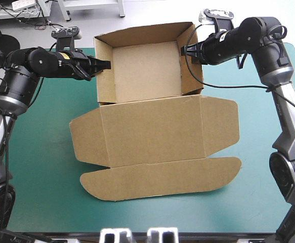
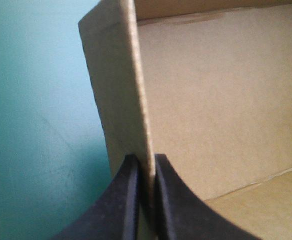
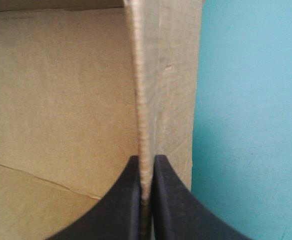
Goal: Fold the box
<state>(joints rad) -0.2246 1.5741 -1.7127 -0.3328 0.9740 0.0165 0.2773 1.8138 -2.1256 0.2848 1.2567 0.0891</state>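
The brown box (image 1: 147, 71) is held up as an open tray above the table's far middle, its walls raised and its lid (image 1: 155, 134) open toward the near edge. My left gripper (image 1: 102, 65) pinches the tray's left wall from outside. In the left wrist view the wall's top edge (image 2: 141, 100) runs between the black fingers (image 2: 128, 200) of the left gripper (image 2: 147, 167). My right gripper (image 1: 185, 50) is clamped on the tray's right wall. There the wall's edge (image 3: 144, 100) runs up between the right gripper (image 3: 146, 162) fingers.
The lid's front flap (image 1: 162, 178) with rounded ends lies nearest the table's near edge. Side flaps (image 1: 85, 136) stick out left and right of the lid. Bare teal-green cover (image 1: 41, 167) shows on both sides of the box.
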